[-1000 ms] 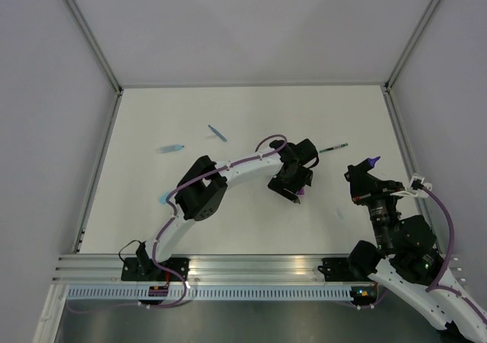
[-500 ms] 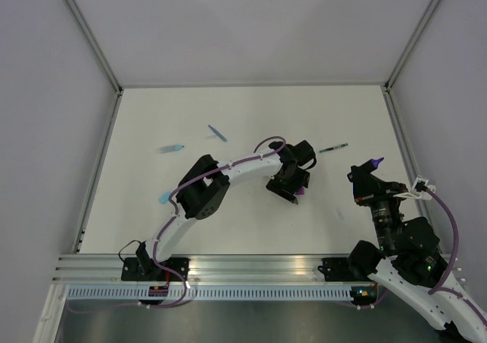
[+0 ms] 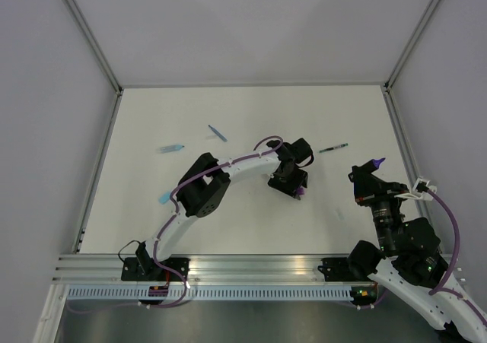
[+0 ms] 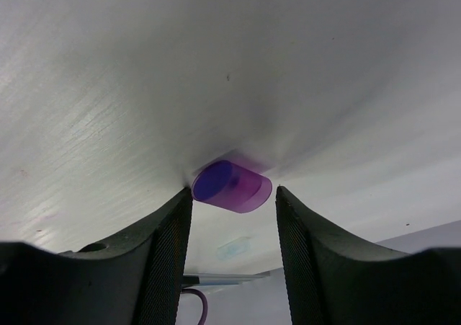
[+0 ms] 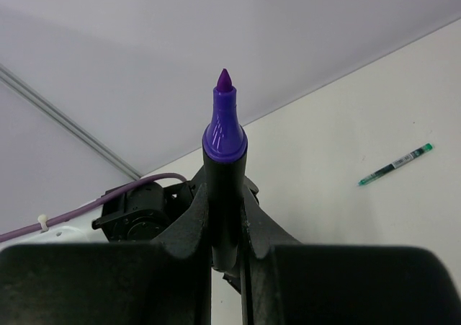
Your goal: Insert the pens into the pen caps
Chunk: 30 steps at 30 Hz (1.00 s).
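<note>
The white table carries everything, and the purple cap lies on its side near the middle. The left arm curves across to that cap. The left fingers are spread, one on each side of the cap and very close to it; whether they press on it cannot be told. The right arm stands to the right of the cap. The right fingers are clamped on the black-and-purple marker, held off the table with its purple tip bare. The thin dark green pen lies just beyond the cap and to its right. The light blue marker lies well to the cap's left. The slim bluish pen lies left of the purple cap and farther back. The light blue cap lies well apart to its left, near the left arm's elbow.
</note>
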Each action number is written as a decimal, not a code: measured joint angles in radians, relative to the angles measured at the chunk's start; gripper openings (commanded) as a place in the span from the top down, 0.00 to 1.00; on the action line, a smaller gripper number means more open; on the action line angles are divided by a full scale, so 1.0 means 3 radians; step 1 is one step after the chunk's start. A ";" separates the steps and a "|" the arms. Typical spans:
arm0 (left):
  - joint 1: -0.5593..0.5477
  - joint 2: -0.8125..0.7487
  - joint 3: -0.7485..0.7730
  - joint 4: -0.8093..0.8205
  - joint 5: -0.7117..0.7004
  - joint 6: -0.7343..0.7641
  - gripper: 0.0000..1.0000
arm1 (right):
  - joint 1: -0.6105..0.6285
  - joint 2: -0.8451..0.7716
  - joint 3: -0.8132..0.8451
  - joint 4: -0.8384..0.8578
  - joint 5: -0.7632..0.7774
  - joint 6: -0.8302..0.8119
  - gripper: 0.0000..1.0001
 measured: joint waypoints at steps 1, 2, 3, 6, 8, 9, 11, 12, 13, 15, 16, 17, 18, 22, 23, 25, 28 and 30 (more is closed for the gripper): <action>0.0001 0.0000 0.0000 0.0001 0.0000 -0.0001 0.45 | 0.0000 -0.0003 0.0000 0.0000 0.0000 0.0000 1.00; 0.0006 0.0000 -0.0001 0.0003 0.0000 -0.0001 0.45 | 0.0000 -0.0005 0.0000 0.0001 -0.0001 0.0000 1.00; 0.0011 0.0000 -0.0001 0.0001 -0.0001 -0.0003 0.46 | 0.0000 -0.0008 0.0000 0.0000 -0.0003 0.0000 1.00; 0.0037 -0.0003 -0.0020 0.0004 0.0000 -0.0004 0.46 | 0.0000 -0.0009 0.0000 -0.0001 -0.0003 0.0001 1.00; 0.0064 -0.0024 -0.0069 0.0031 0.0011 -0.0010 0.46 | 0.0000 -0.0009 0.0000 0.0000 -0.0004 0.0001 1.00; 0.0075 -0.0036 -0.0093 0.0033 0.0013 -0.0017 0.46 | 0.0000 -0.0009 0.0000 0.0000 -0.0004 0.0000 1.00; 0.0095 -0.0042 -0.0106 0.0036 0.0031 -0.0025 0.46 | 0.0000 -0.0009 0.0000 0.0001 -0.0005 0.0000 1.00; 0.0102 -0.0042 -0.0107 0.0037 0.0034 -0.0028 0.46 | 0.0000 -0.0009 0.0000 0.0001 -0.0004 0.0001 1.00; 0.0103 -0.0042 -0.0107 0.0038 0.0038 -0.0028 0.47 | 0.0000 -0.0009 0.0000 0.0000 -0.0005 0.0000 1.00; 0.0107 -0.0042 -0.0111 0.0036 0.0046 -0.0028 0.48 | 0.0000 -0.0009 0.0000 0.0001 -0.0004 0.0001 1.00; 0.0107 -0.0042 -0.0112 0.0036 0.0050 -0.0028 0.49 | 0.0000 -0.0009 0.0000 0.0000 -0.0005 0.0000 1.00; 0.0107 -0.0042 -0.0112 0.0037 0.0053 -0.0028 0.49 | 0.0000 -0.0009 0.0000 0.0001 -0.0004 0.0000 1.00; 0.0107 -0.0042 -0.0112 0.0037 0.0053 -0.0028 0.50 | 0.0000 -0.0009 0.0000 0.0001 -0.0005 0.0001 1.00; 0.0107 -0.0042 -0.0116 0.0037 0.0055 -0.0029 0.54 | 0.0000 -0.0009 0.0000 0.0000 -0.0005 0.0001 1.00; 0.0108 -0.0042 -0.0118 0.0036 0.0055 -0.0029 0.55 | 0.0000 -0.0009 0.0000 0.0001 -0.0005 0.0001 1.00; 0.0109 -0.0042 -0.0118 0.0036 0.0055 -0.0029 0.58 | 0.0000 -0.0009 0.0000 0.0000 -0.0005 0.0000 1.00; 0.0113 -0.0042 -0.0120 0.0037 0.0048 -0.0029 0.66 | 0.0000 -0.0009 0.0000 0.0001 -0.0004 0.0001 1.00; 0.0121 -0.0042 -0.0123 0.0045 0.0048 -0.0033 0.69 | 0.0000 -0.0009 0.0000 0.0000 -0.0004 0.0001 1.00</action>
